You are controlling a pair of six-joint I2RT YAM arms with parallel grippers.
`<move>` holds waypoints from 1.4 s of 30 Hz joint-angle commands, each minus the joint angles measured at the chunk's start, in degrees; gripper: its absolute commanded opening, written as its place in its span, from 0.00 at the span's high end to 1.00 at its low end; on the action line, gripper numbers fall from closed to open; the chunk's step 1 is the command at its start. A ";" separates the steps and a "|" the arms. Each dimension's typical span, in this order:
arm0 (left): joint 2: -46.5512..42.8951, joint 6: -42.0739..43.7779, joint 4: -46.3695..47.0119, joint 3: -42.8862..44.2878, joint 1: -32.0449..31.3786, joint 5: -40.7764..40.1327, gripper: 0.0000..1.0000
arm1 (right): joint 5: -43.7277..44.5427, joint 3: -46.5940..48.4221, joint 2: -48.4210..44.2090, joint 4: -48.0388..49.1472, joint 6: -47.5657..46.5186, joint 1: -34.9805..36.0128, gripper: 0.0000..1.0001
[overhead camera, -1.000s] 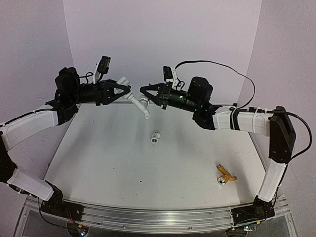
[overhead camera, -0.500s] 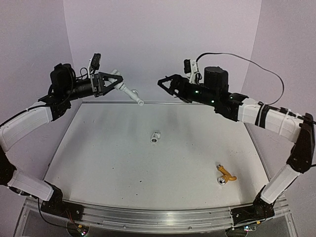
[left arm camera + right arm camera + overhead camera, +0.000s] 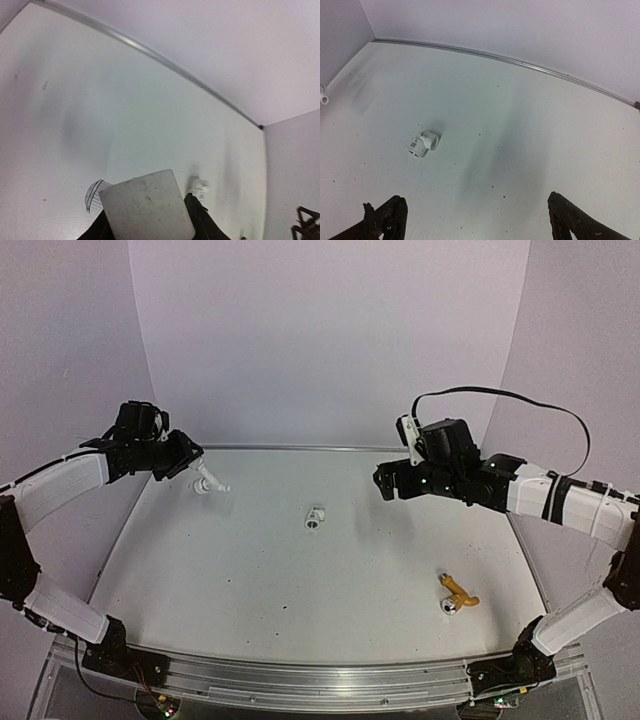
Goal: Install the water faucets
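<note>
The white faucet [image 3: 209, 482] juts down and to the right from my left gripper [image 3: 190, 468], which is shut on it above the table's far left. In the left wrist view its blocky white body [image 3: 147, 207] fills the space between the jaws, with a ribbed part [image 3: 93, 194] to the left. The yellow-gold faucet [image 3: 456, 595] lies on the table at the near right, with no gripper near it. My right gripper [image 3: 385, 483] hangs over the far right of the table. Its fingers [image 3: 385, 216] stand wide open around nothing.
A stubby white pipe fitting [image 3: 316, 517] lies on its side mid-table, between the two grippers, and shows in the right wrist view [image 3: 423, 143]. A metal rail [image 3: 350, 449] edges the table's far side against the purple wall. The right arm's black cable [image 3: 500, 392] loops above it.
My right gripper opened, came off the white faucet and drew back to the right and down. My left arm swung left and down with the white faucet still in its jaws.
</note>
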 commanded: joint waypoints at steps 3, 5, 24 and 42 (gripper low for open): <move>10.92 9.54 -16.29 8.93 -0.09 -20.46 1.00 | 2.75 -1.50 -4.71 -1.77 -1.06 0.12 0.02; 13.13 11.56 -17.95 9.27 -0.03 -20.57 1.00 | 2.58 -1.25 -4.36 -1.85 -1.33 0.12 0.02; 30.44 20.77 -25.72 24.12 5.26 -7.36 0.51 | -11.97 0.89 5.91 -2.89 6.93 0.12 0.02; 10.97 17.38 -18.91 15.31 1.04 4.50 0.16 | -17.99 21.40 38.28 -6.16 22.31 0.56 0.03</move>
